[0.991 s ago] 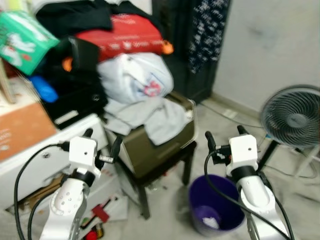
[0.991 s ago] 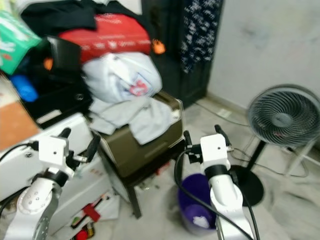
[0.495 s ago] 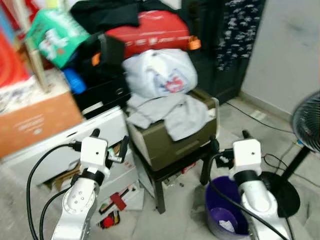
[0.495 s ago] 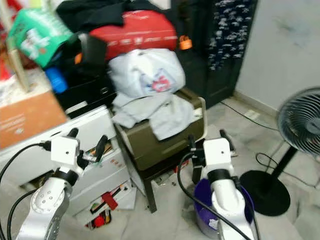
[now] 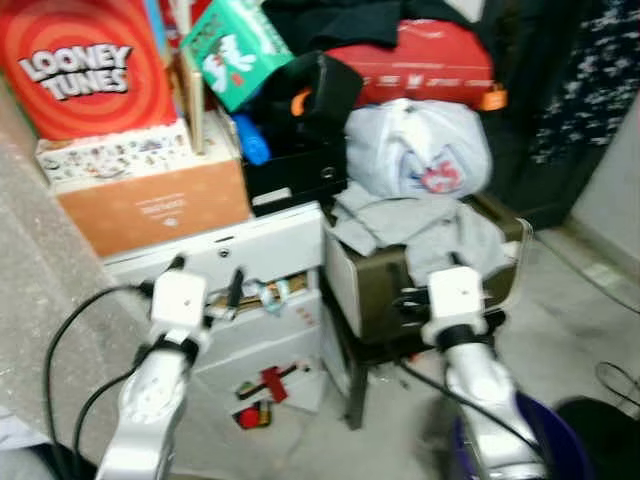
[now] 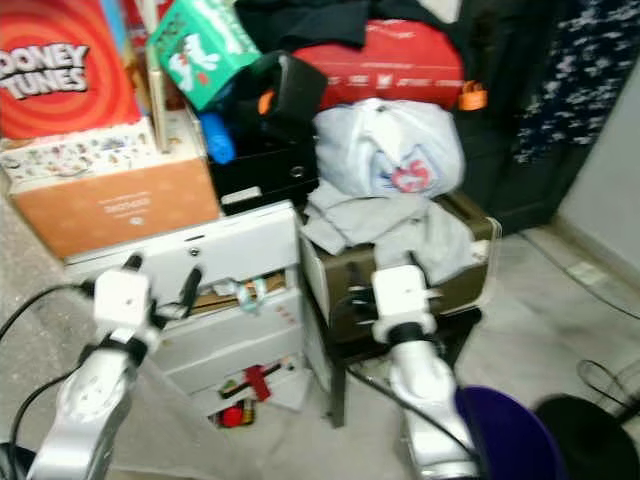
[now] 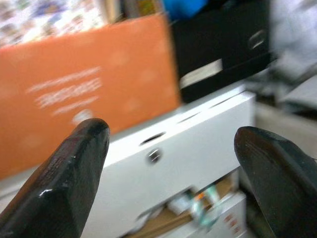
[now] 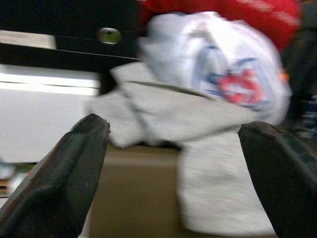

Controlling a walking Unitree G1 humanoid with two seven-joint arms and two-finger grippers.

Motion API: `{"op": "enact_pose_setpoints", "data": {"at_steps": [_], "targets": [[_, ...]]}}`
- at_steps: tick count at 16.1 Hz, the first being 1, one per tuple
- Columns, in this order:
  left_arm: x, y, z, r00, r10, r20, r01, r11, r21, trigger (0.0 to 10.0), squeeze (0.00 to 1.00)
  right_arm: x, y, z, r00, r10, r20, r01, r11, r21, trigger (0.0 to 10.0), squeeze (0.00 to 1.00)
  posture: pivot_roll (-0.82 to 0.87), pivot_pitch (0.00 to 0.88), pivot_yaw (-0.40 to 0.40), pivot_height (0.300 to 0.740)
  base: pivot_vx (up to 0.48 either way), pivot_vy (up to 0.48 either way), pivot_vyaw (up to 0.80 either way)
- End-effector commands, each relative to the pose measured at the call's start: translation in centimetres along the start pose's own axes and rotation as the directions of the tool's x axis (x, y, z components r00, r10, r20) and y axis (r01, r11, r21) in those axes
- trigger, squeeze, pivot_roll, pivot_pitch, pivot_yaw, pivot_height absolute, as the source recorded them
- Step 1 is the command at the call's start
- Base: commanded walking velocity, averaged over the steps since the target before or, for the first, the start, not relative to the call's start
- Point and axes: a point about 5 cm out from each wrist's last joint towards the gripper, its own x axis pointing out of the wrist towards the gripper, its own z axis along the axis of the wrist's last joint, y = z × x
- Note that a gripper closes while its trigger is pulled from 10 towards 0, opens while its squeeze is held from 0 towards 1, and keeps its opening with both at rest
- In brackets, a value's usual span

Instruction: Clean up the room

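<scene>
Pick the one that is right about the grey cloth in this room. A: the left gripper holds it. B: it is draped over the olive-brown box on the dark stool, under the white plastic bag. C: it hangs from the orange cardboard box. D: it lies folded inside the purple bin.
B: the grey cloth hangs over the olive-brown box, with the white plastic bag on top of it.

A cluttered home storeroom; piled boxes (image 5: 150,190), heaped clothes (image 5: 420,225).
</scene>
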Motion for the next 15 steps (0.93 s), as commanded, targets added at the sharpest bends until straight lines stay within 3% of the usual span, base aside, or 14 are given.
{"op": "enact_pose_setpoints", "data": {"at_steps": [1, 4, 8, 10, 11, 13, 15], "targets": [[0.0, -0.9, 0.0, 0.999, -0.054, 0.003, 0.054, 0.999, 0.0, 10.0, 0.0, -0.2, -0.3, -0.6, 1.0, -0.019, -0.021, 0.019, 1.0, 0.003, 10.0, 0.0, -0.06, 0.0, 0.062, 0.74, 0.0, 0.0, 0.8], [0.4, -2.3, 0.0, 0.993, -0.119, 0.003, 0.119, 0.993, 0.009, 10.0, 0.0, -0.6, -0.1, -0.8, 1.0, -0.001, -0.013, 0.001, 1.0, -0.014, 10.0, 0.0, -0.08, 0.0, 0.078, 0.74, 0.0, 0.0, 0.33], [0.5, -2.6, -0.2, 0.991, -0.136, -0.011, 0.136, 0.99, -0.031, 10.0, 0.0, -1.0, -2.0, -1.5, 0.995, -0.084, -0.051, 0.083, 0.996, -0.023, 10.0, 0.0, -0.11, 0.0, 0.087, 0.74, 0.0, 0.0, 0.0], [-1.1, -2.0, -1.7, 0.984, -0.162, -0.073, 0.16, 0.987, -0.028, 10.0, 0.0, -2.7, -3.1, -2.8, 0.988, -0.113, -0.103, 0.106, 0.992, -0.075, 10.0, 0.0, -0.1, 0.0, 0.082, 0.74, 0.0, 0.0, 0.0], [-2.5, -1.5, -2.8, 0.972, -0.196, -0.128, 0.194, 0.981, -0.028, 10.0, 0.0, -4.0, -4.5, -4.3, 0.972, -0.175, -0.16, 0.156, 0.98, -0.121, 10.0, 0.0, -0.09, 0.0, 0.079, 0.74, 0.0, 0.0, 0.0], [-4.5, -1.8, -3.7, 0.937, -0.306, -0.167, 0.319, 0.946, 0.056, 10.0, 0.0, -5.4, -6.2, -6.1, 0.941, -0.249, -0.227, 0.212, 0.961, -0.175, 10.0, 0.0, -0.07, 0.0, 0.079, 0.74, 0.0, 0.0, 0.0], [-6.7, -1.7, -4.8, 0.916, -0.337, -0.215, 0.358, 0.931, 0.066, 10.0, 0.0, -6.2, -7.1, -7.9, 0.906, -0.293, -0.304, 0.245, 0.952, -0.184, 10.0, 0.0, -0.06, 0.0, 0.08, 0.74, 0.0, 0.0, 0.0]]}}
